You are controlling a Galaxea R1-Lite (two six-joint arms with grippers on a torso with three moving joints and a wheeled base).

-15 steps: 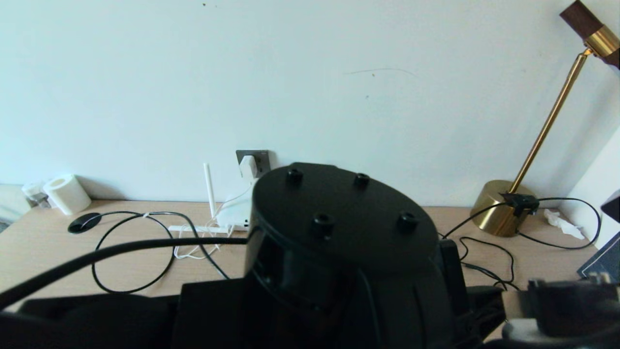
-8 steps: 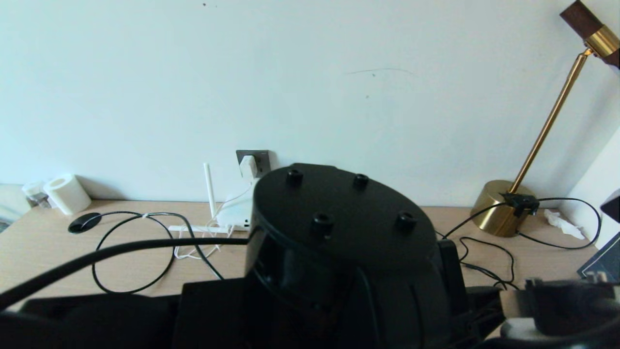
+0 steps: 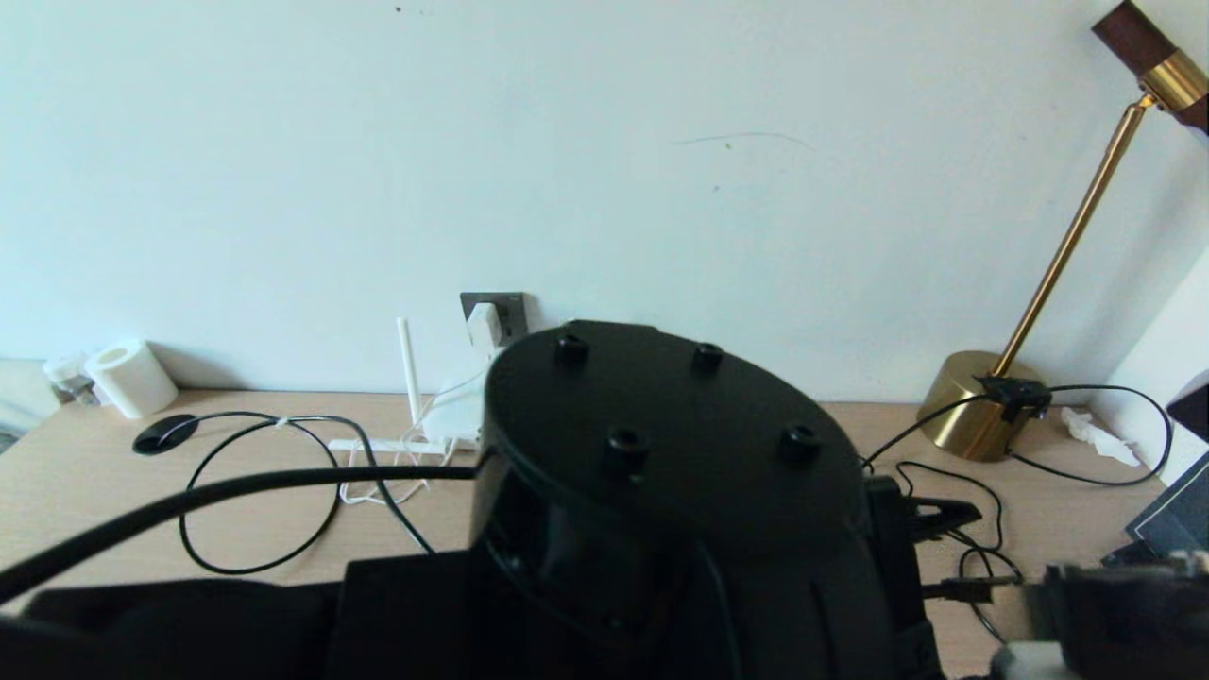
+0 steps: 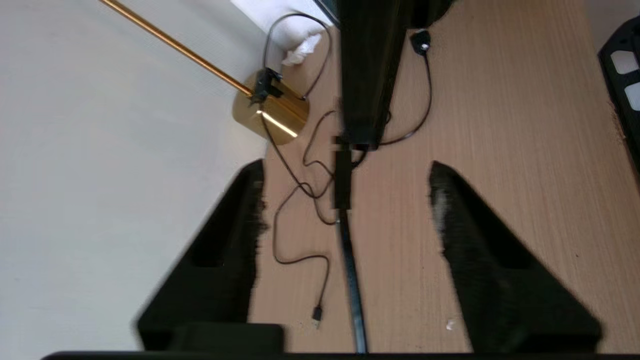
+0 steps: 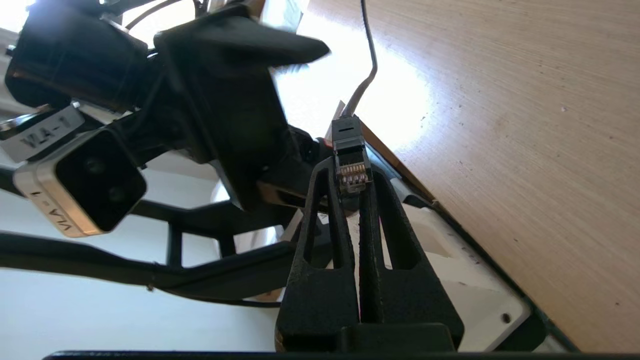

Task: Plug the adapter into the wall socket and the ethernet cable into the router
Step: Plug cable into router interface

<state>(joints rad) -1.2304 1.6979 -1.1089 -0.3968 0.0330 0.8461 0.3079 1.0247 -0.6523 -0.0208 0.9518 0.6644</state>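
The white adapter (image 3: pixel 484 326) sits plugged into the dark grey wall socket (image 3: pixel 510 307) above the white router (image 3: pixel 455 416), which my left arm partly hides. My right gripper (image 5: pixel 350 182) is shut on the black connector (image 5: pixel 350 155) of the ethernet cable, held above the desk near its right front. My left gripper (image 4: pixel 345 170) is open, its fingers (image 4: pixel 240 215) standing either side of the ethernet cable (image 4: pixel 350 270) just behind the connector and not touching it. In the head view only one left finger (image 3: pixel 935 515) shows past the arm.
A brass lamp (image 3: pixel 982 416) stands at the back right with thin black cords around its base; one ends in a small plug (image 4: pixel 317 314). A loop of black cable (image 3: pixel 255 569), a black disc (image 3: pixel 165 433) and a paper roll (image 3: pixel 130 378) lie on the desk's left.
My left arm has shifted a little, and its finger now pokes out to the right of it. The right wrist has moved slightly right and lower.
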